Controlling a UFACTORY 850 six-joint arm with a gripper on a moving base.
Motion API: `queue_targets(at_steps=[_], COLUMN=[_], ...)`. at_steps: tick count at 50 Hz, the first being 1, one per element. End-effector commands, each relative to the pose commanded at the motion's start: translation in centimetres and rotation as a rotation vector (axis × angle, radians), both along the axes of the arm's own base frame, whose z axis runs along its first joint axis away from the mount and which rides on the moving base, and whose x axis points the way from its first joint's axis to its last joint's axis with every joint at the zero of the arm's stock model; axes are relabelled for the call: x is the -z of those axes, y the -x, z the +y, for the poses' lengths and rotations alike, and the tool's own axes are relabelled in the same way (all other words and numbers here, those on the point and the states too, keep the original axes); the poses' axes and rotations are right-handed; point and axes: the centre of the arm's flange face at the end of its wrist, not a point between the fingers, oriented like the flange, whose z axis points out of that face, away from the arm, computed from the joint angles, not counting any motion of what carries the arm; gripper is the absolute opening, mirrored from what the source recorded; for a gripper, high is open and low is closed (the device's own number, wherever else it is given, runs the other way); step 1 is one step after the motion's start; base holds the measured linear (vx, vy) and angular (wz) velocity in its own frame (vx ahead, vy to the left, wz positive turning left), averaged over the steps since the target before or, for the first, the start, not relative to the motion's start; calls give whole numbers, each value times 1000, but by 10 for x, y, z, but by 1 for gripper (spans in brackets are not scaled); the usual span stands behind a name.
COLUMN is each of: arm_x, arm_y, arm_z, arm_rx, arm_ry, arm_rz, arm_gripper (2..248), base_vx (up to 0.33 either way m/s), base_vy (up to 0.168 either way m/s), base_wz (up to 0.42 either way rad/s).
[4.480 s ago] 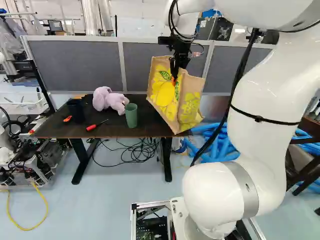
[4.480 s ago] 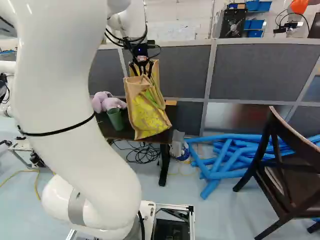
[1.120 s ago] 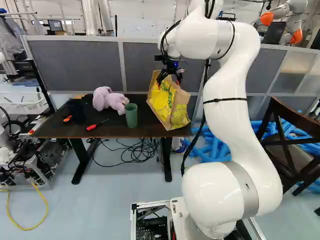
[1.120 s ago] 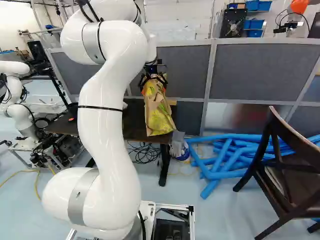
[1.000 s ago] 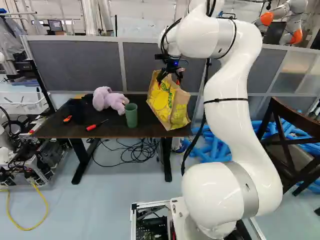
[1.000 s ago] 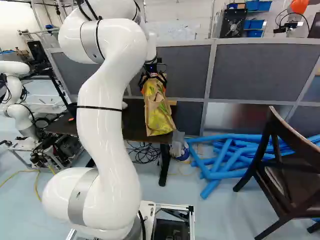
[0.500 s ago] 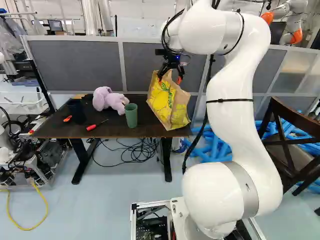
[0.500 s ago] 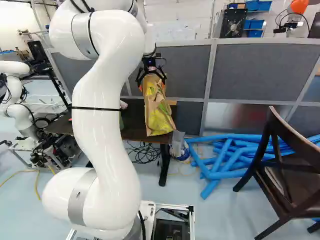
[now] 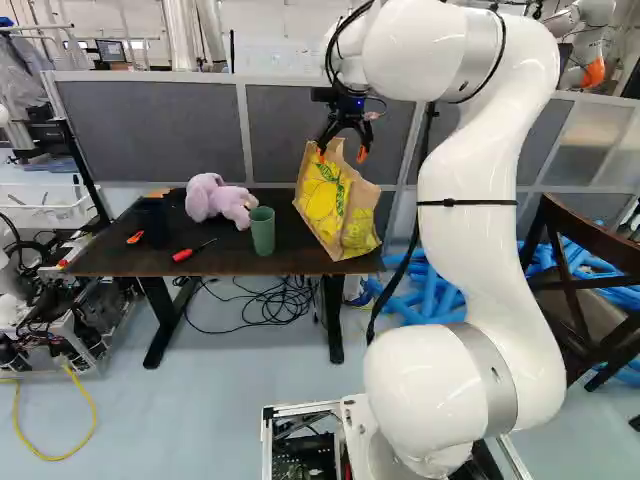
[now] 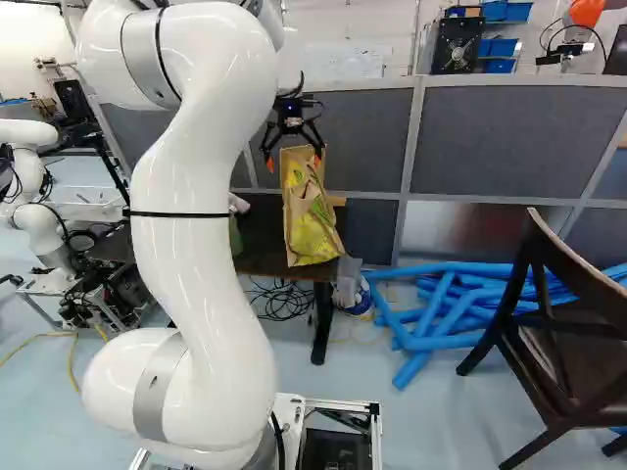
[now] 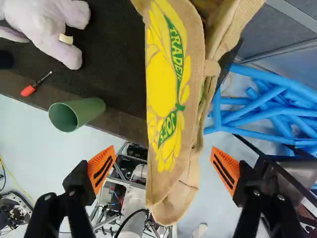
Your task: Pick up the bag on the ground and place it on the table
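Lemon-print shopping bag (image 11: 166, 191): stands at the right edge of the desk (image 9: 100, 262), seen in the left base view
One green leaf (image 11: 176, 54): reads "TRADER"
Other green leaf (image 11: 167, 129): reads "JOES"
Back wall (image 10: 338, 29): marks too faint to make out

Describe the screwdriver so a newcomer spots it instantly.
Find the dark table before the grey partition. In the left base view, the screwdriver lies near its front edge, left of the green cup. Unlike that upright cup, it lies flat, with a red handle and thin shaft.
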Motion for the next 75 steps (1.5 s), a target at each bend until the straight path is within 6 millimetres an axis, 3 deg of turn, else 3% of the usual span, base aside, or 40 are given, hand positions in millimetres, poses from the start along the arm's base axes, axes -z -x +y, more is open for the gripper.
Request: queue_targets(at_steps=[28, 75], arm_x=[-41, -43], arm_y=[16, 17], arm_z=[0, 0], arm_rx=[0, 0], arm_ry=[1, 1], arm_rz=[-60, -63], arm_gripper=[247, 247], base_vx=[0, 0], base_vy=[0, 0], base_wz=[0, 0])
